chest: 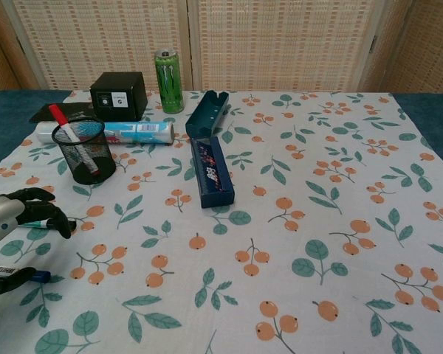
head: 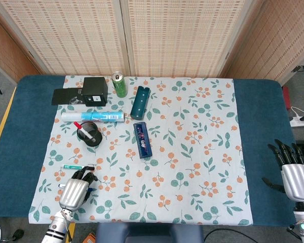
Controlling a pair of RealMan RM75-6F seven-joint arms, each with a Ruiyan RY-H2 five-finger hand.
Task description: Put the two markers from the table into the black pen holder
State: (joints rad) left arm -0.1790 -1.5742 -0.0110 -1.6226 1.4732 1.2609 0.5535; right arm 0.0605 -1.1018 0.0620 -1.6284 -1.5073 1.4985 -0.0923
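The black mesh pen holder stands at the left of the floral cloth with a red-capped marker in it. Nearer the front lie a green marker and a blue-capped marker. My left hand is low over both. Its fingers curl down across the green marker and its thumb sits just in front of the blue one. It holds nothing that I can see. My right hand hovers above the right table edge with fingers spread, empty, and is out of the chest view.
Behind the holder lie a white-and-blue tube, a black box and a green can. A teal case lid and a blue pencil case sit to the holder's right.
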